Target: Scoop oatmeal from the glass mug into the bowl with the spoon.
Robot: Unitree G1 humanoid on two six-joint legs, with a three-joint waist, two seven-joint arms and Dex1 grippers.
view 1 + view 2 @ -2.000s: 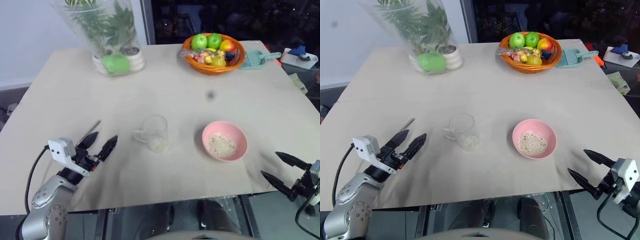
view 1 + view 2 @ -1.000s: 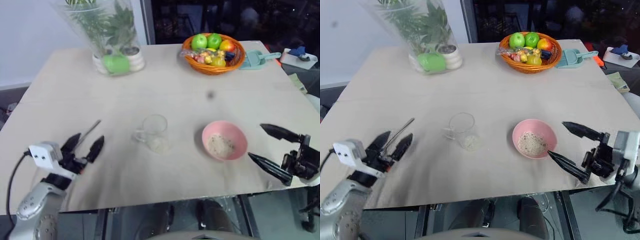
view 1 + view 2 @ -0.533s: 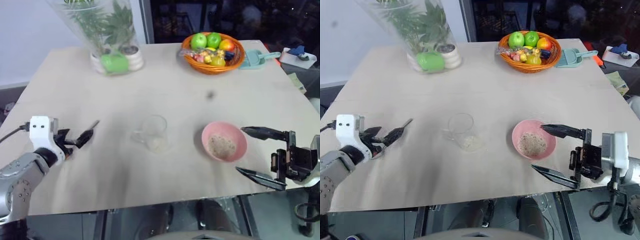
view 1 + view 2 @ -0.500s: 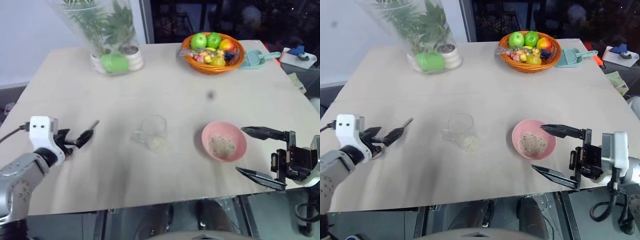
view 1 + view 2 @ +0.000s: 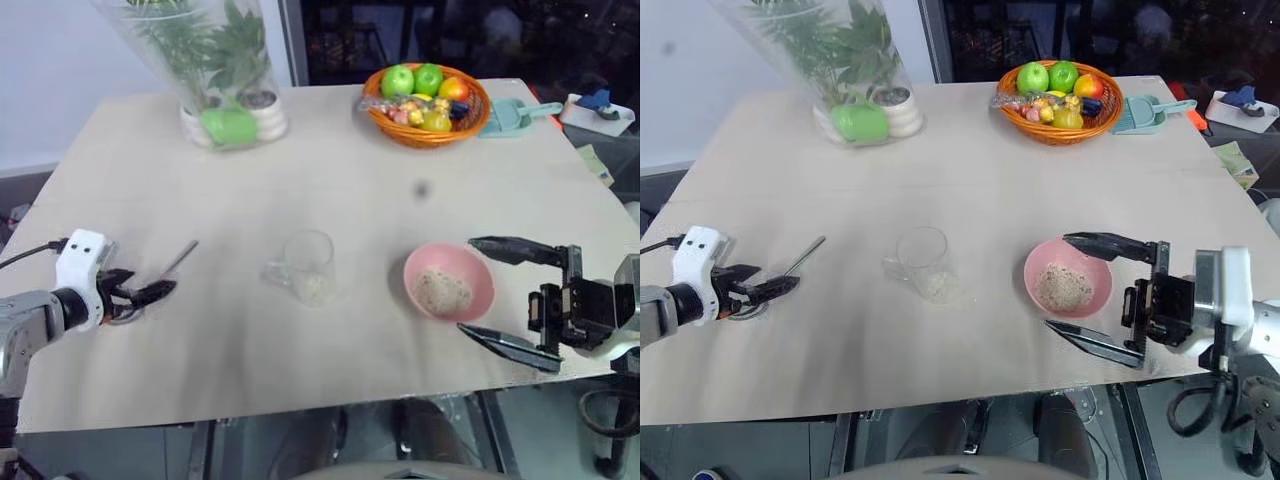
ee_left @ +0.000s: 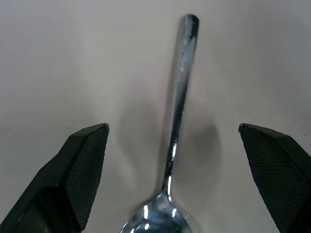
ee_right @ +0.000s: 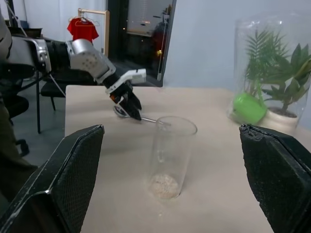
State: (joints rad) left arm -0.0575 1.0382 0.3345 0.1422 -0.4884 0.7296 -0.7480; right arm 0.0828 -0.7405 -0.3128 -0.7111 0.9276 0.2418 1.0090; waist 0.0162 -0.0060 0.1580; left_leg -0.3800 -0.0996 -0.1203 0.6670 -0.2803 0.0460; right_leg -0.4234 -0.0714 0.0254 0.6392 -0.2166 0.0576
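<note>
Seemingly at the pick-up step, the left gripper [image 6: 172, 145] straddles the spoon [image 6: 177, 116] with jaws spread and must close, while beyond, the wide-open right gripper [image 5: 1095, 290] flanks the bowl [image 5: 1068, 278] near the glass mug [image 5: 923, 260].

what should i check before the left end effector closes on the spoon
1. Spoon lies flat on the table, between the fingers of the left end effector: ok.
2. Left end effector open, fingers apart on either side of the handle: ok.
3. Fingers touching the spoon yet: cannot tell; seen from the wrist there is a gap on both sides.
4. Glass mug upright, a little oatmeal at its bottom: ok.
5. Bowl upright beside the mug, already holding some oatmeal: ok.
6. Right end effector open, close by the bowl; touching it or not: cannot tell.
</note>
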